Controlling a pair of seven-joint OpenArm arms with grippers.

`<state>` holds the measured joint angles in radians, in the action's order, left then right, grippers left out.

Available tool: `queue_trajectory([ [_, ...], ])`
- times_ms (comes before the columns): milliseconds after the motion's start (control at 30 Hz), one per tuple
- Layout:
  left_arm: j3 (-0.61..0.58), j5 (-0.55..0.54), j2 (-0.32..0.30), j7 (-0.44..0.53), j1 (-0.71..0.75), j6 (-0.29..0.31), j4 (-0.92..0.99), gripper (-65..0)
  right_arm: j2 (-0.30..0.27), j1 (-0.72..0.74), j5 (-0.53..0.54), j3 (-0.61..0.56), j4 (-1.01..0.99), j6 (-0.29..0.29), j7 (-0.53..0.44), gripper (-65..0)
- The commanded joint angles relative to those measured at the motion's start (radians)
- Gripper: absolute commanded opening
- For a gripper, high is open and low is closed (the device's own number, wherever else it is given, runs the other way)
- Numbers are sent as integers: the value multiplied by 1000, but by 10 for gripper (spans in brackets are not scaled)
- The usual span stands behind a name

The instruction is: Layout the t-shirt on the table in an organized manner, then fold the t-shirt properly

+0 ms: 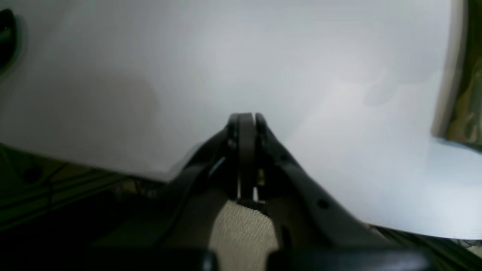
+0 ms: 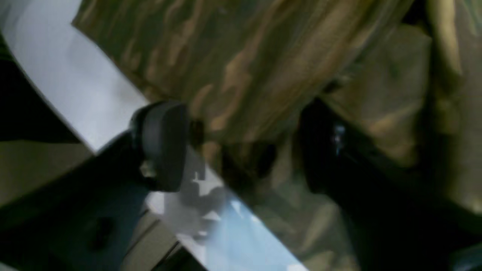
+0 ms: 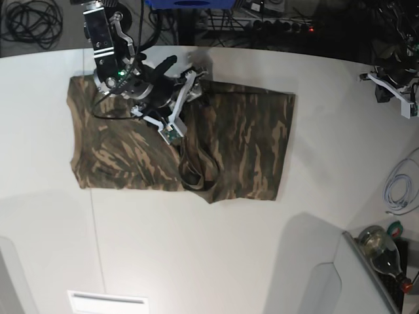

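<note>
Your t-shirt [image 3: 222, 144] lies spread mid-table with its long axis running left to right, a rumpled fold bunched near its middle toward the near hem, on the table [image 3: 196, 261]. Your right gripper [image 3: 186, 82] hovers over the shirt's far edge, jaws parted with cloth between them but not clamped. Your left gripper [image 1: 246, 120] is closed on nothing, well apart at the far right, so the right arm is nearer.

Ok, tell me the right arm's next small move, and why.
Probably close the right end effector on the t-shirt: its jaws stand apart over the far edge, gripping nothing, and the cloth already lies between them.
</note>
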<state>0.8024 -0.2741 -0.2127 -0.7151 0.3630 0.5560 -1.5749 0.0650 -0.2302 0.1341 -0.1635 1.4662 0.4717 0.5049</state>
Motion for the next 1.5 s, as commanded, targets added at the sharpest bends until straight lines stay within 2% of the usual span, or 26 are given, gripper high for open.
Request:
queue_trajectory([
  [0, 8, -9, -17, 19, 1, 2, -14, -650, 9, 2, 17, -6, 18, 11, -18, -419],
  [67, 10, -9, -17, 19, 1, 2, -14, -650, 12, -7, 19, -6, 38, 12, -18, -635],
  [100, 10, -9, -18, 19, 1, 2, -14, -650, 12, -18, 19, -6, 51, 12, -18, -650],
  [167, 7, -9, -21, 19, 1, 2, -14, -650, 19, -41, 19, -8, 93, 12, -16, -617],
  [267, 7, -9, -23, 19, 0, 2, -14, -650, 37, -67, 19, -8, 163, 14, 22, -650],
  [433, 5, -1, -24, 19, -26, 2, 12, -650, 42, -97, 48, -35, 259, 15, 119, -648],
  [500, 5, -1, -24, 19, -29, 2, 34, -650, 29, -108, 62, -69, 270, 6, 117, -647],
  [700, 5, -1, -26, 19, -48, 3, 63, -650, 32, -110, 65, -20, 181, 6, 114, -645],
  [833, 5, -1, -26, 19, -54, 3, 63, -650, 31, -108, 65, -20, 161, 6, 54, -647],
  [1233, 4, -1, -26, 19, -61, 3, 63, -650, 29, -93, 62, -18, 107, 5, 54, -639],
  [1300, -16, -1, -26, 19, -61, 3, 58, -650, 16, -96, 62, 0, 104, -17, 54, -597],
  [1367, -77, -1, -50, 19, -54, 3, 54, -650, 8, -119, 62, 29, 127, -37, 54, -524],
  [1467, -146, -4, -66, 21, -54, 3, 54, -650, 2, -165, 62, 75, 232, -37, 54, -419],
])
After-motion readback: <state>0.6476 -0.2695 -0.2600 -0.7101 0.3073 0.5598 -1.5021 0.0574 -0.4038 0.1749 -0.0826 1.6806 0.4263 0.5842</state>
